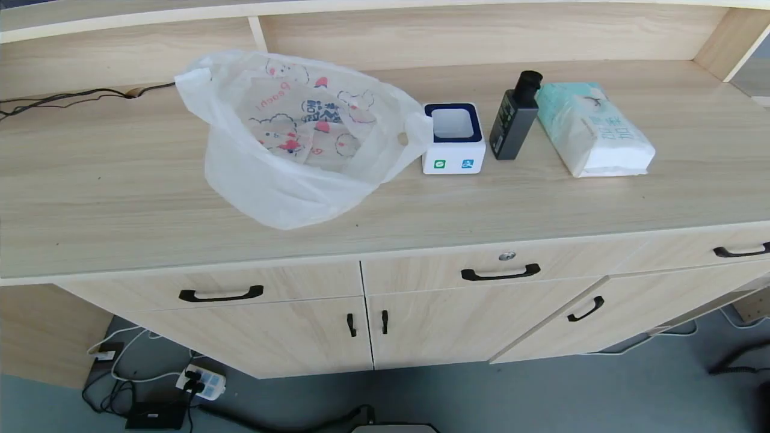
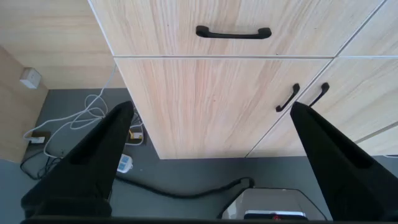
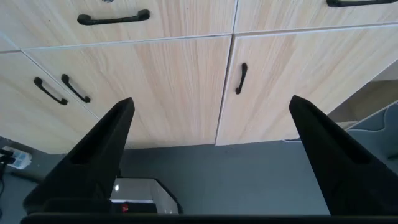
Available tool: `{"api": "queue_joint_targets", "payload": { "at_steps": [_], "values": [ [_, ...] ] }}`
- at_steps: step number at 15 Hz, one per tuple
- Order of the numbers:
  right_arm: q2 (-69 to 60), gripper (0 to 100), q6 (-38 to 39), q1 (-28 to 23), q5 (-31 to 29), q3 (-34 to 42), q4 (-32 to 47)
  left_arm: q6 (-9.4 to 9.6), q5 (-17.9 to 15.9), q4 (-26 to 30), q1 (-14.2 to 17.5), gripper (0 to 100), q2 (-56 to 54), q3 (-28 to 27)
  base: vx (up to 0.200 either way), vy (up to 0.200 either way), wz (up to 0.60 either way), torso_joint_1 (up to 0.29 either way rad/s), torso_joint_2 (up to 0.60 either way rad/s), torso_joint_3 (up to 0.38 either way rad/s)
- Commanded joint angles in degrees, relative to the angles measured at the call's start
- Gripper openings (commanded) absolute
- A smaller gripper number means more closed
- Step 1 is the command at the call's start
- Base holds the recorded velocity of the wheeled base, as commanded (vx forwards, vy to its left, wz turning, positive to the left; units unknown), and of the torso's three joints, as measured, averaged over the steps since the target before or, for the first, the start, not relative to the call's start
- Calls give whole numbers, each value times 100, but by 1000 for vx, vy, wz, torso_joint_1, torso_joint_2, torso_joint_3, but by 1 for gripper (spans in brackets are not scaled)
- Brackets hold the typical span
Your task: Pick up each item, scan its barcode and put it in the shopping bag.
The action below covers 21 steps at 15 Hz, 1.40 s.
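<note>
The wooden counter [image 1: 120, 180] bore a white shopping bag [image 1: 283, 180], a barcode scanner [image 1: 453, 139], an upright dark bottle [image 1: 513, 117] and a tissue pack [image 1: 592, 129].

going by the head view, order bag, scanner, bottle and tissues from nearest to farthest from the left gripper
The left gripper hangs low, facing the left drawer handle, below the bag's end of the counter.
1. bag, left end
2. scanner, middle
3. bottle, just right of the scanner
4. tissues, far right

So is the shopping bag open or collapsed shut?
Open. The shopping bag sits on the counter with its mouth spread wide, so its printed inner wall shows. No item is visible inside.
</note>
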<state>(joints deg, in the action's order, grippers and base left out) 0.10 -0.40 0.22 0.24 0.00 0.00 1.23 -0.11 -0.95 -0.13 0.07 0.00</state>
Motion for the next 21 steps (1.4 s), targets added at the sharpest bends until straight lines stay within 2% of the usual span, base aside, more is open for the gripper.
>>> {"api": "queue_joint_targets", "payload": {
  "at_steps": [1, 3, 9, 10, 12, 13, 14, 15, 16, 17, 18, 21],
  "values": [
    [8, 100, -4, 4, 2, 0, 0, 0, 2, -2, -4, 100, 1, 0, 200, 0, 0, 2, 7, 2],
    [8, 100, 5, 4, 2, 0, 0, -9, 2, -2, 5, 100, 1, 0, 200, 0, 0, 0, 2, 2],
    [8, 100, -241, 4, 64, -53, -62, 0, 2, -2, 5, 100, 1, 0, 0, 0, 0, 0, 0, 0],
    [456, 100, -250, 13, 362, -879, 26, 0, 2, -2, 5, 100, 1, 0, 0, 0, 0, 0, 0, 0],
    [2152, 100, -250, 22, 521, -2312, -62, -9, 2, -2, 5, 100, 1, 0, 0, 0, 0, 0, 0, 0],
    [2653, 100, -259, 13, 521, -2619, -255, -9, 2, -10, 5, 100, 1, 0, 0, 0, 0, 0, 0, 0],
    [4060, 100, -259, 22, 521, -3217, -1415, 0, 2, -10, 5, 100, 1, 0, 0, 0, 0, 0, 0, 0],
    [4499, 100, -232, 40, 521, -3357, -1960, 0, 2, -10, 5, 100, 1, 0, 0, 0, 0, 0, 0, 0],
    [5976, 100, -215, 312, 521, -3797, -3823, 9, 2, -10, -4, 100, 1, 0, 0, 0, 0, 0, 0, 0],
    [6749, 100, -232, 585, 503, -4087, -4755, 9, 2, -10, -4, 100, 1, 0, 0, 0, 0, 0, 0, 0],
    [7145, 100, -250, 813, 477, -4201, -5054, 9, 2, -10, -4, 100, 1, 0, 0, 0, 0, 0, 0, 0],
    [7232, 100, -276, 1217, 160, -3885, -5054, 9, 2, -10, -4, 100, 1, 0, 0, 0, 0, 0, 0, 0]
  ]
}}
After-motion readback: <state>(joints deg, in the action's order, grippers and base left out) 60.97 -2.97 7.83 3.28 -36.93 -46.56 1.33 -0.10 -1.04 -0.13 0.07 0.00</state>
